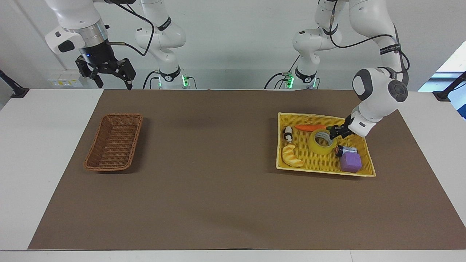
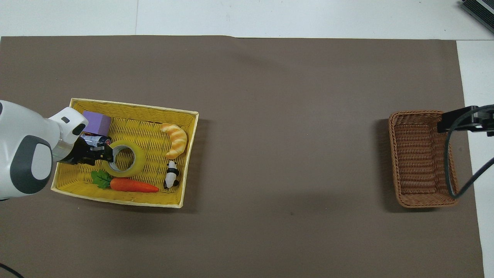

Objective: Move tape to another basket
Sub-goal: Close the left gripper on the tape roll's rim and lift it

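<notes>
The tape (image 1: 316,146) (image 2: 140,160), a yellow translucent roll, lies flat in the yellow basket (image 1: 279,145) (image 2: 191,154) at the left arm's end of the table. My left gripper (image 1: 333,133) (image 2: 105,153) reaches slantwise into that basket and sits at the roll's rim on the side toward the left arm's end of the table. It does not grip the roll. The narrow brown wicker basket (image 1: 113,142) (image 2: 420,158) stands empty at the right arm's end. My right gripper (image 1: 113,84) hangs open, high over the table edge by the right arm's base, and waits.
Sharing the yellow basket with the roll are a carrot (image 1: 309,127) (image 2: 133,185), a croissant toy (image 1: 291,156) (image 2: 175,139), a small panda (image 1: 288,134) (image 2: 171,179), a purple block (image 1: 350,162) (image 2: 96,122) and a small can (image 1: 347,149) (image 2: 92,138). A brown mat covers the table.
</notes>
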{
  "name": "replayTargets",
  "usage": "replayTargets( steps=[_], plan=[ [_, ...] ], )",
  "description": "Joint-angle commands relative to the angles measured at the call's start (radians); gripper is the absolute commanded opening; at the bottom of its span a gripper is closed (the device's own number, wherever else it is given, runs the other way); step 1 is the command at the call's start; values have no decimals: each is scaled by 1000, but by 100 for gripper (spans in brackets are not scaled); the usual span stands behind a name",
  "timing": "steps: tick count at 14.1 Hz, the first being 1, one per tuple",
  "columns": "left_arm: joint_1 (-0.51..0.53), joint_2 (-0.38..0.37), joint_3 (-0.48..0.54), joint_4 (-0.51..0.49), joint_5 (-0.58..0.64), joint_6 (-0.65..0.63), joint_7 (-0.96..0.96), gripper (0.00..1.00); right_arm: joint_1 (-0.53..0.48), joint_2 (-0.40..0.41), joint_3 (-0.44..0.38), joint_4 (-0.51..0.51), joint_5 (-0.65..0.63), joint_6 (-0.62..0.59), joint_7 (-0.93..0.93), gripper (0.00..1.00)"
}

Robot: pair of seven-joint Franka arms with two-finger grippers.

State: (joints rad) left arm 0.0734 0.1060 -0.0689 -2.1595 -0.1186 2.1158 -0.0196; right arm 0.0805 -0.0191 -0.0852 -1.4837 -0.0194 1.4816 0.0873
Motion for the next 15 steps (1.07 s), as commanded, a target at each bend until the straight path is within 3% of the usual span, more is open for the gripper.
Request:
replayTargets(
  steps=[1, 3, 4, 5, 6, 13, 15],
  plan=[
    [-15, 9, 1, -54, -10, 85, -25, 60, -13, -19, 4, -15, 16, -11, -18, 100],
    [-18, 12, 1, -54, -10, 98, -48, 59, -13, -19, 4, -15, 16, -9, -18, 100],
    [-18, 12, 1, -54, -10, 101, -49, 42, -13, -19, 4, -15, 16, -9, -18, 100],
    [-18, 14, 1, -53, -10, 96, -46, 8, -13, -19, 4, -15, 16, -9, -18, 100],
    [-17, 15, 1, -42, -9, 83, -43, 0, -13, -19, 4, -15, 16, -9, -18, 100],
    [-18, -2, -8, 159, -9, -146, -48, 0, -13, -19, 5, -15, 16, -9, -18, 100],
    [-59, -9, -9, 226, -9, -215, -54, 0, -13, -19, 4, -15, 16, -9, -18, 100]
  ],
)
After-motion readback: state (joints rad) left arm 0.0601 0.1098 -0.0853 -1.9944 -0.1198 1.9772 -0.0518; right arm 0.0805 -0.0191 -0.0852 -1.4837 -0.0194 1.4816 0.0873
